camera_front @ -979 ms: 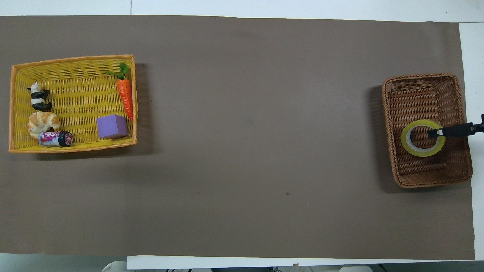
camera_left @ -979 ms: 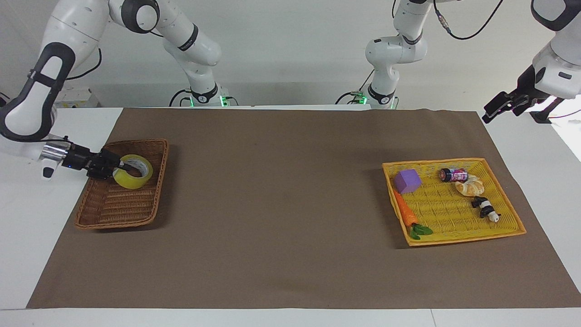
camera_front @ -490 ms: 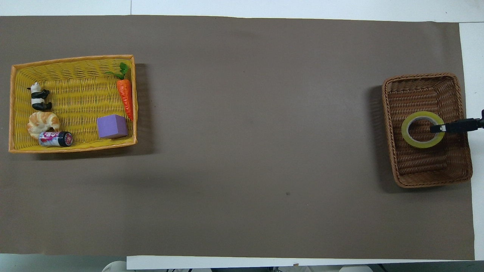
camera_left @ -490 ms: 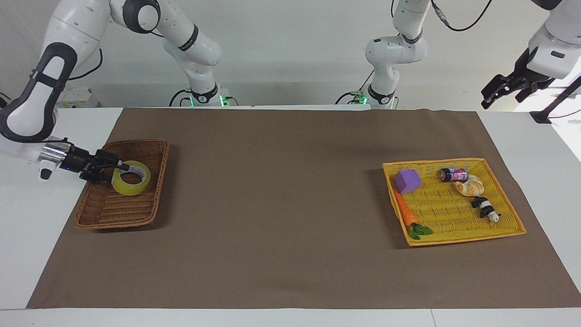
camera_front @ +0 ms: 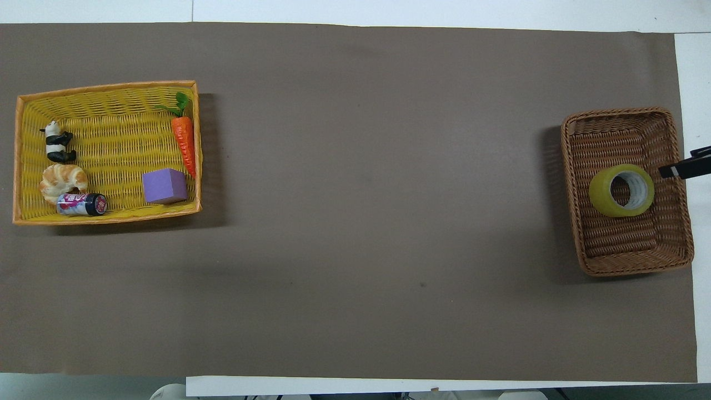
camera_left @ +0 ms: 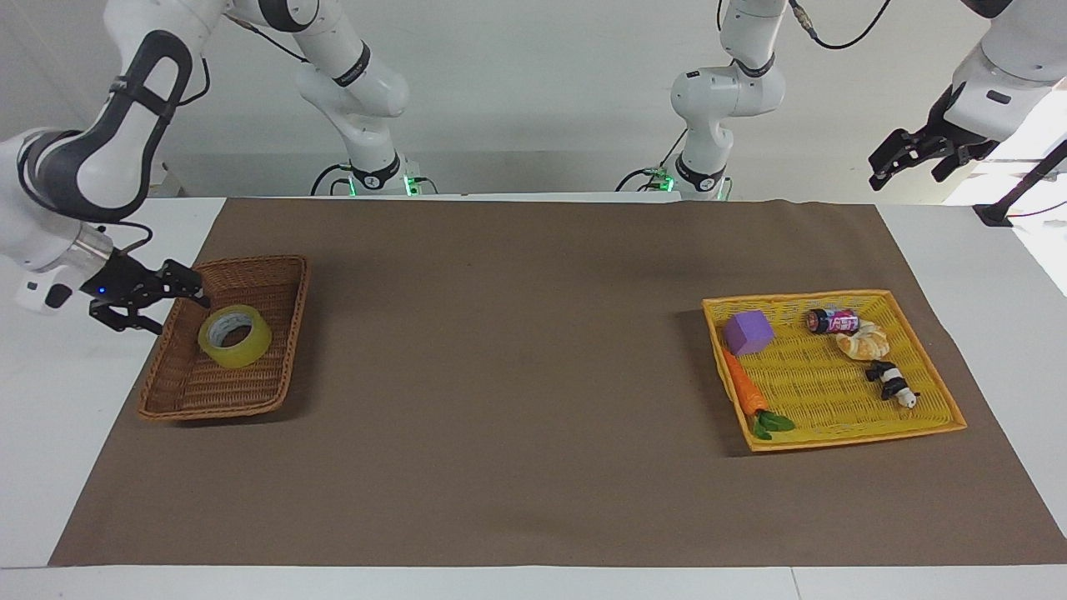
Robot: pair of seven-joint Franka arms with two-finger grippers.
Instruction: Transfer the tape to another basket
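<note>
Your tape (camera_left: 235, 335) (camera_front: 621, 190) sits inside the brown wicker basket (camera_left: 279, 333) (camera_front: 611, 261), resting on the woven floor and tilted a little, its core showing; nothing grips it. The basket stands at the right arm's end of the table, on the brown mat (camera_left: 517, 350) (camera_front: 377, 166). Your right gripper (camera_left: 158, 302) (camera_front: 686, 165) hangs just beside the basket's outer rim, clear of the tape, with its fingers spread apart and holding nothing. Look to the left arm's end and you find the yellow tray (camera_left: 942, 412) (camera_front: 105, 89), well apart from the basket; it carries a purple block (camera_left: 748, 332) (camera_front: 164, 186), a toy carrot (camera_left: 744, 388) (camera_front: 184, 138), a small can (camera_left: 832, 320) (camera_front: 81, 204), a croissant (camera_left: 864, 341) (camera_front: 62, 180) and a panda figure (camera_left: 892, 383) (camera_front: 56, 143). Your left gripper (camera_left: 904, 158) waits raised off the mat's corner at that end; its fingers look parted, though from this distance you should treat that as likely rather than certain.
</note>
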